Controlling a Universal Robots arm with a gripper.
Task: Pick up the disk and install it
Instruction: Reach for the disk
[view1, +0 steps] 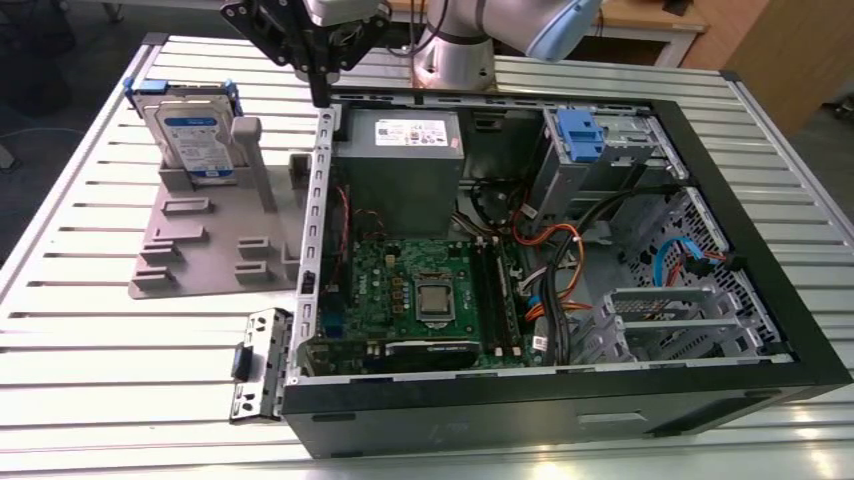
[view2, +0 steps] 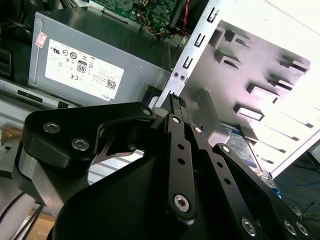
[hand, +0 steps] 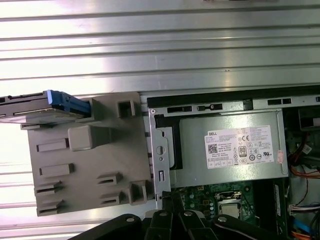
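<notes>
The disk (view1: 194, 135), where is it?
— On end in the grey holder (view1: 200, 250), at the surface's (view1: 80, 380) far corner on the exterior view's left. Label facing out, long axis upright.
— And the tool?
— The tool (view1: 320, 85) hangs clenched on nothing above the computer case's (view1: 781, 300) far rim, beside the power supply (view1: 400, 150). The disk lies to the exterior view's left of it, well apart and untouched.

Disk (hand: 30, 107) cut off at first wrist view's edge; hand (view2: 175, 100) hides most in second wrist view.
</notes>
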